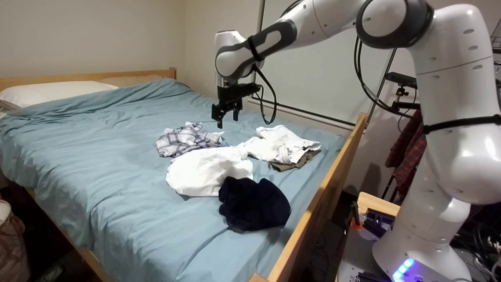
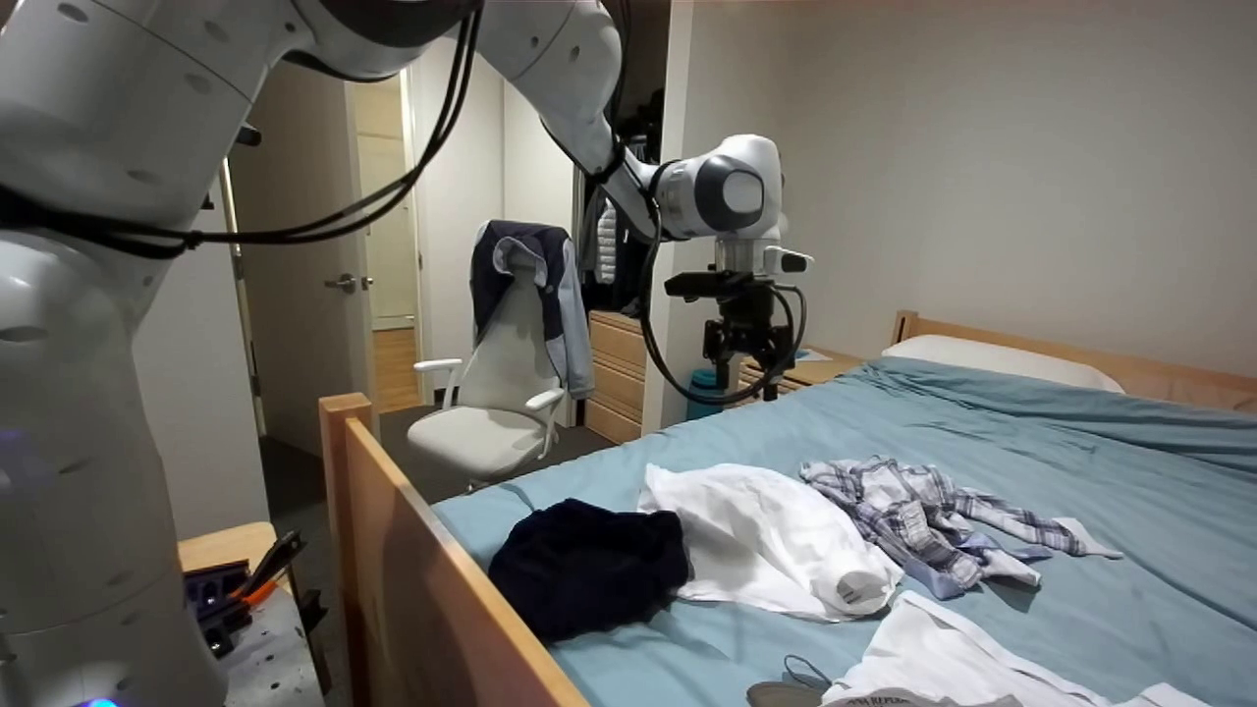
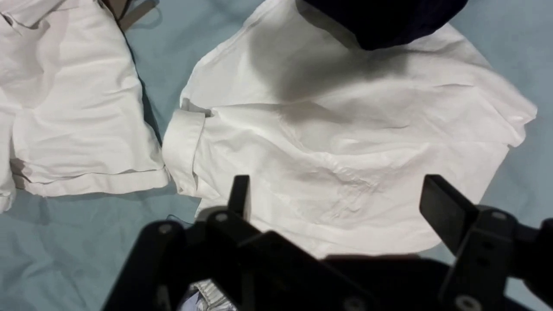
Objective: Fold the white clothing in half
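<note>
gripper (image 3: 337, 185) hangs over the white cloth (image 3: 345, 129), fingers spread, pinching nothing. that cloth lies mid-frame in the wrist view, likelier the target than the shorts (image 3: 82, 99) at far left. the fold should go best from the bare right edge: pinch cloth alone, not sheet (image 3: 77, 250), and carry it low toward the left; the dark garment (image 3: 389, 19) overlapping the top may drag. the cloth looks rumpled, loosely spread, shadowed up top, its cuff (image 3: 183, 149) at left seemingly touching the shorts.
</note>
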Controlling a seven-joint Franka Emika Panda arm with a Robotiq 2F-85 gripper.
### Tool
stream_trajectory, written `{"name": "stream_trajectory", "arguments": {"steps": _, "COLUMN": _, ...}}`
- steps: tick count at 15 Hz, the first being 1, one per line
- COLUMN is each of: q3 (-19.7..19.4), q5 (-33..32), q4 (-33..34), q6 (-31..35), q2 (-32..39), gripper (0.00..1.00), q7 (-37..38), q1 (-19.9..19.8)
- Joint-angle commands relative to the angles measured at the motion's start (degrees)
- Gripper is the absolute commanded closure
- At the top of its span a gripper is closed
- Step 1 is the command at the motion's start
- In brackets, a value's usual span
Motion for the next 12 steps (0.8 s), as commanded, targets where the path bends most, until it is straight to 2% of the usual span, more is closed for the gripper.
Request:
{"name": "stream_trajectory", "arguments": {"steps": 1, "q3": -0.25, "q5": 1.94, "q4": -0.15, "q6": 2.24, "q2": 0.12, "gripper": 0.00, "q7": 1.61, "q1": 0.22}}
{"name": "stream_trajectory", "arguments": {"steps": 4, "q3": 1.86, "q5": 8.51, "q4": 0.24, "q6": -1.12, "q2": -0.24, "gripper": 0.00, "q7": -1.63, "q1": -1.25}}
{"name": "stream_trajectory", "arguments": {"steps": 6, "q3": 2.32, "q5": 11.26, "q4": 0.83, "q6": -5.88, "q2": -0.35, "gripper": 0.00, "q7": -3.17, "q1": -1.43}}
{"name": "stream_trajectory", "arguments": {"steps": 8, "q3": 1.02, "q5": 9.39, "q4": 0.52, "q6": -5.18, "q2": -0.08, "gripper": 0.00, "q7": -1.80, "q1": -0.25}}
{"name": "stream_trajectory", "arguments": {"steps": 10, "q3": 1.16, "q5": 9.19, "q4": 0.56, "q6": -5.61, "q2": -0.15, "gripper": 0.00, "q7": -3.67, "q1": -0.46}}
{"name": "stream_trajectory", "arguments": {"steps": 12, "q3": 0.94, "q5": 9.36, "q4": 0.26, "q6": -4.48, "q2": 0.08, "gripper": 0.00, "q7": -1.99, "q1": 0.04}}
